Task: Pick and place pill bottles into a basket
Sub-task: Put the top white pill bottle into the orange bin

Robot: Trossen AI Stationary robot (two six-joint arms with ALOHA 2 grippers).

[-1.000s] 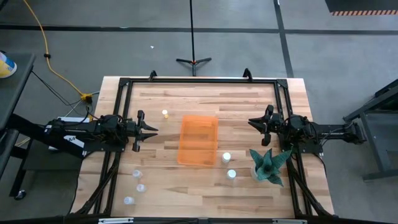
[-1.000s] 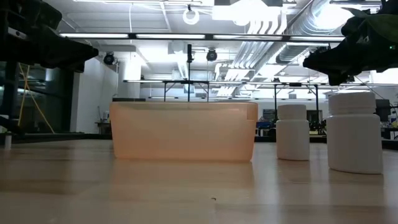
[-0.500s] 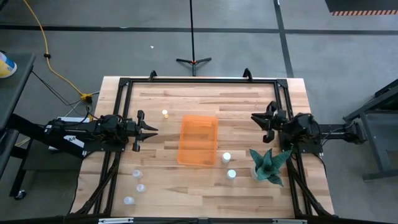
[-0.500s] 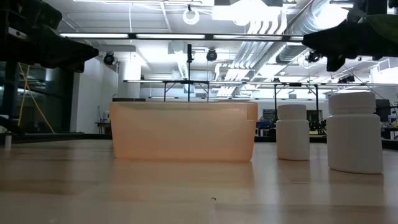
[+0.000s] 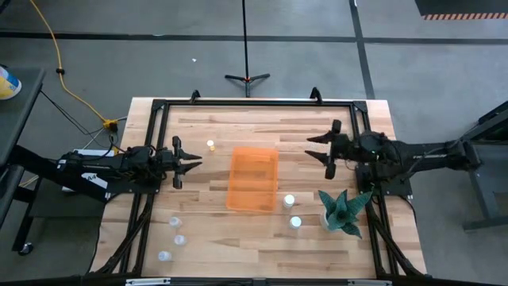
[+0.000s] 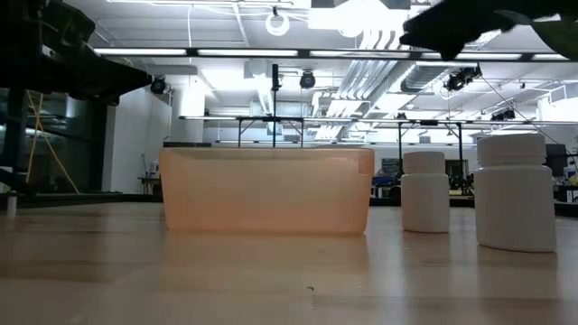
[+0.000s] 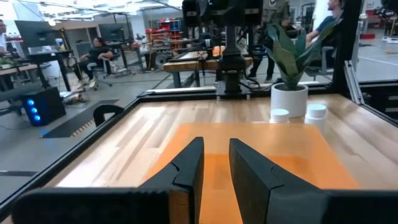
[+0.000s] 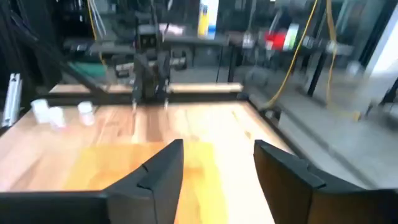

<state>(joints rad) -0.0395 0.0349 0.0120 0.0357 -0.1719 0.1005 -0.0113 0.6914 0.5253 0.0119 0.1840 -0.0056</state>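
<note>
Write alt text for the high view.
An orange basket sits mid-table between two raised arms, left gripper and right gripper both open and empty. Pill bottles stand scattered around it, none inside, beside a teal plant.

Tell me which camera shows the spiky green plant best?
The high view: the plant shows whole from above, at the table's right edge beside two bottles. The left wrist view shows its leaves and white pot far off, partly hidden. The low and right wrist views miss it.
</note>
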